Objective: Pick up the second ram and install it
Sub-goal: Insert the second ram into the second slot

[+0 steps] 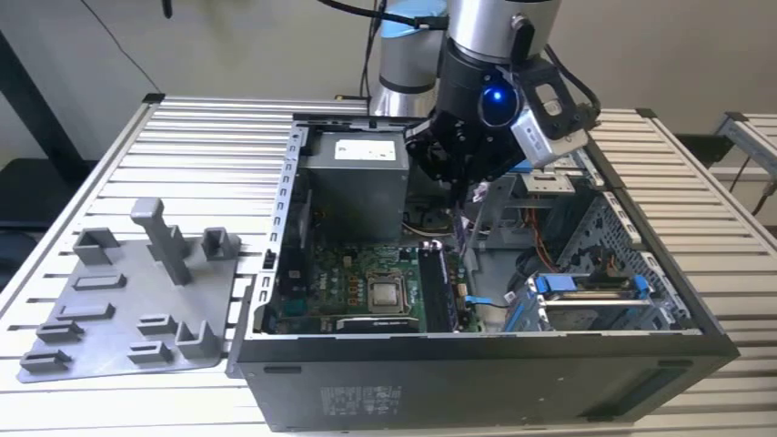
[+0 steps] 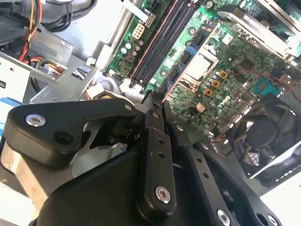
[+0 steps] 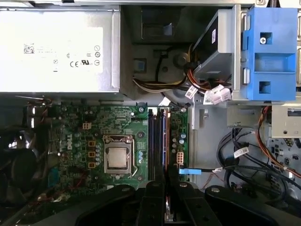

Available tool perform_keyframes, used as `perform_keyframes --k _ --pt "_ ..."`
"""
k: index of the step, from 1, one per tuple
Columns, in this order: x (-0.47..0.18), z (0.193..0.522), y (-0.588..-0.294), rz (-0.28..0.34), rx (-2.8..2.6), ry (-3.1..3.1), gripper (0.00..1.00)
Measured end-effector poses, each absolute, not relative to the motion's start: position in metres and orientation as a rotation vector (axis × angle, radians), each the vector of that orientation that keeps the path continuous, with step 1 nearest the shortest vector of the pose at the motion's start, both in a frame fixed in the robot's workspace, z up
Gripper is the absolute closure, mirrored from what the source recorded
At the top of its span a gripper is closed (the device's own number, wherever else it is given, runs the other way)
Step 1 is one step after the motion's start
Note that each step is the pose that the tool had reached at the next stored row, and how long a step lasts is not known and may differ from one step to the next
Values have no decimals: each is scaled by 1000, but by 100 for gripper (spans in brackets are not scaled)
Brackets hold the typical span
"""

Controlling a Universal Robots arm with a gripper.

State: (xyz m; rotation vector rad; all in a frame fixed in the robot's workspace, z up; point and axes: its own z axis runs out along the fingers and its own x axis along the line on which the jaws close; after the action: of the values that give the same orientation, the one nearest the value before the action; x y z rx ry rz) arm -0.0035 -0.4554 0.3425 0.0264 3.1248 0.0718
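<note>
My gripper (image 1: 465, 211) hangs inside the open computer case (image 1: 486, 364), just above the long black slots (image 1: 435, 287) of the green board. Its black fingers stand close together, shut on a thin dark strip, the second ram (image 1: 463, 232), which hangs edge-on below them. In the first wrist view the ram (image 3: 167, 208) shows as a narrow sliver between the fingers (image 3: 155, 190), in line with the slots (image 3: 153, 141). In the second wrist view the gripper (image 2: 157, 101) is pinched together short of the slots' end (image 2: 157, 47).
A grey power supply (image 1: 352, 182) fills the case's back corner. The processor socket (image 1: 386, 293) lies beside the slots. A blue drive cage (image 1: 589, 291) and loose cables (image 3: 244, 155) crowd the exterior view's right. A grey fixture tray (image 1: 134, 291) lies outside on the slatted table.
</note>
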Motion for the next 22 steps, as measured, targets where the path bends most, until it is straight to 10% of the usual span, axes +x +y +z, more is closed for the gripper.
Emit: perform_keyframes --k 22 --pt "-4 315 -455 71 26 3123 86"
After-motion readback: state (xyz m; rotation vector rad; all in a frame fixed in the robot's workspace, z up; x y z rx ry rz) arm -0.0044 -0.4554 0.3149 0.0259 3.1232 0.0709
